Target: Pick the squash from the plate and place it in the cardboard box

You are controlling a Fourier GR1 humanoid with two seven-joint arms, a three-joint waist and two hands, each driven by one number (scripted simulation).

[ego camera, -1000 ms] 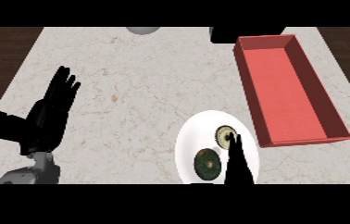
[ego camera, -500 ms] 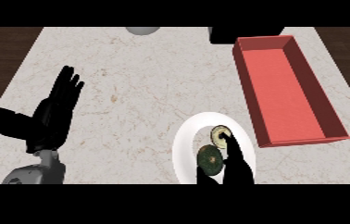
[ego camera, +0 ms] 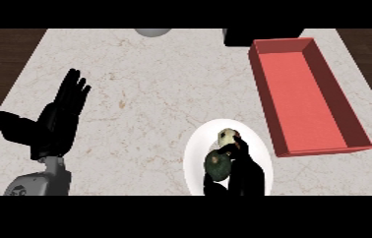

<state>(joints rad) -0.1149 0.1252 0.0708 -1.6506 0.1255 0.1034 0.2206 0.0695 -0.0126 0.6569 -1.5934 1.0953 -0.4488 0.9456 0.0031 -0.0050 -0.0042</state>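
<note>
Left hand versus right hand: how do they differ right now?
The left hand is open with fingers straight, resting over bare counter at the view's left and touching nothing. The right hand is over the plate, curled at the squash. Both are black.

We count one squash (ego camera: 219,164), one white plate (ego camera: 195,156), one red box (ego camera: 305,92), one grey object (ego camera: 152,31) and one black object (ego camera: 258,35) at the table's (ego camera: 145,84) far edge, and two hands (ego camera: 54,121) (ego camera: 247,170).
</note>
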